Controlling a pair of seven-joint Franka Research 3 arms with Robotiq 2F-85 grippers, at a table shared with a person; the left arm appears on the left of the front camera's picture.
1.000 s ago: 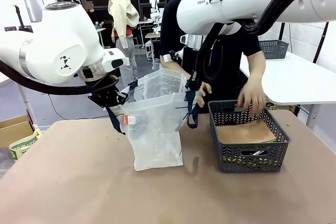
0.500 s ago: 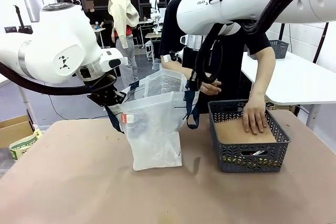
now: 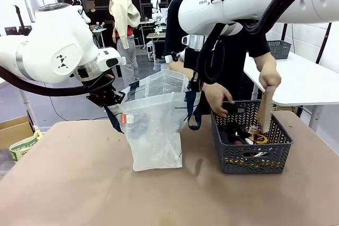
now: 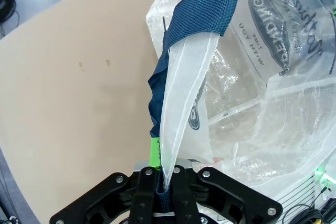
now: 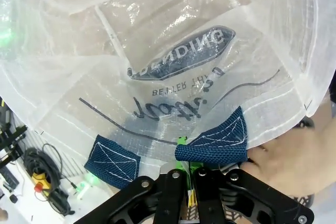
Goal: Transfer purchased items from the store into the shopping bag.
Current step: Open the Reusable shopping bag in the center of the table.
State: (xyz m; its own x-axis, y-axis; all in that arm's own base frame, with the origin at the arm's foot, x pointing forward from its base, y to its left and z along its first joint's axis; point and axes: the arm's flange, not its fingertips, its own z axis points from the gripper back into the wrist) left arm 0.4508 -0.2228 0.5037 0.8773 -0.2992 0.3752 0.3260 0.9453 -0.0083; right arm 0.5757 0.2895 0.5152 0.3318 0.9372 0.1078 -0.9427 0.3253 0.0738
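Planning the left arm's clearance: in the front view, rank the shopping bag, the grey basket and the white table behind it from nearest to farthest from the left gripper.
1. shopping bag: left of centre, its handle clamped in the left gripper.
2. grey basket: on the right side of the brown tabletop, past the bag.
3. white table: far right, beyond the basket.

Robotics lab, by the look of it. White robot arms (image 3: 58, 51) reach over a brown worktable (image 3: 79, 183); a white side table (image 3: 302, 83) carries a grey slotted basket (image 3: 276, 49); cardboard box (image 3: 13, 128) and loose cables (image 5: 34, 161) lie on the floor.
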